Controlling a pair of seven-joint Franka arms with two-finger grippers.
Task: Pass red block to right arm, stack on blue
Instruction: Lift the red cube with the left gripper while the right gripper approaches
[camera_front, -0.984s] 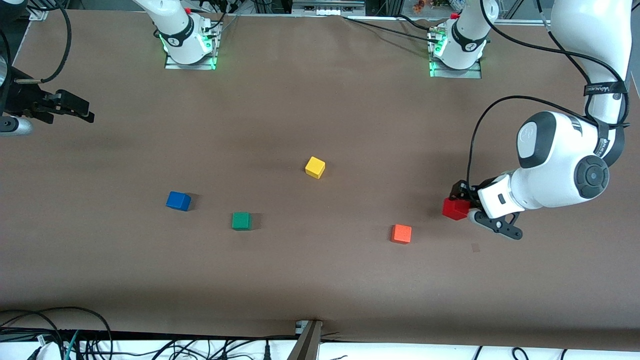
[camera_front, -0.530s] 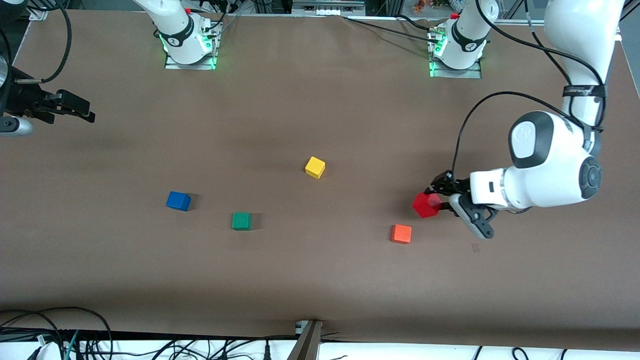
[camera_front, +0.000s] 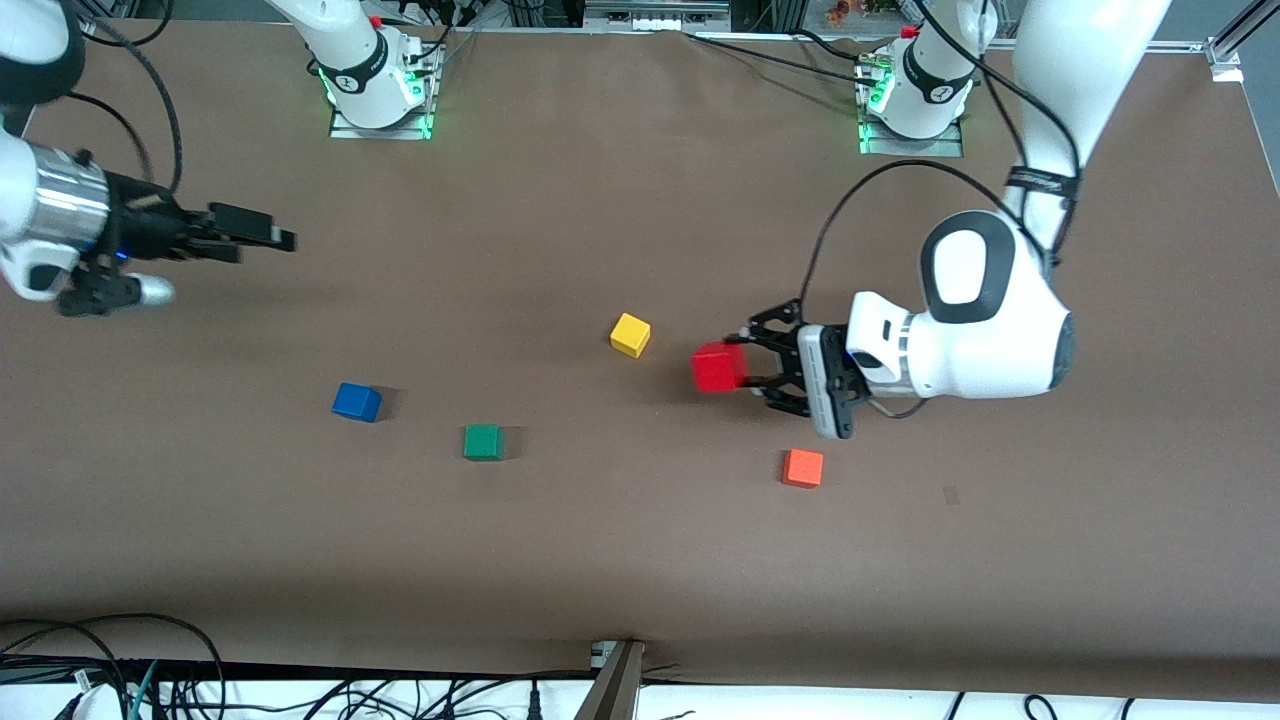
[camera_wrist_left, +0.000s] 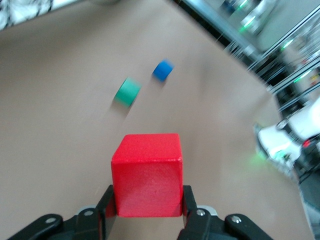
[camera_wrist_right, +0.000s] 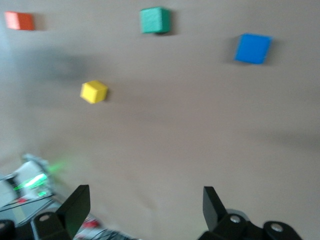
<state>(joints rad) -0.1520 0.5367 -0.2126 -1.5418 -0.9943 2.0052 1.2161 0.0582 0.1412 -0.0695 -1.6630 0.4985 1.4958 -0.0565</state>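
Now the left gripper (camera_front: 748, 367) is clamping the red block (camera_front: 717, 368) between its jaws, aloft over bare table (camera_front: 640, 560) between the yellow cube (camera_front: 630, 334) and orange cube (camera_front: 803, 467). Being a cube, it has no long axis; its faces are sitting flat against the pads. The right gripper (camera_front: 262, 239), jaws spread, is hovering well apart; the blue cube (camera_front: 356, 402) and green cube (camera_front: 482, 442) are lying between them.

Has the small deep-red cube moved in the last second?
Yes. The small deep-red cube, shut in the left gripper, has travelled toward the right arm's end of the table, passing the static orange cube and now nearing the yellow cube.
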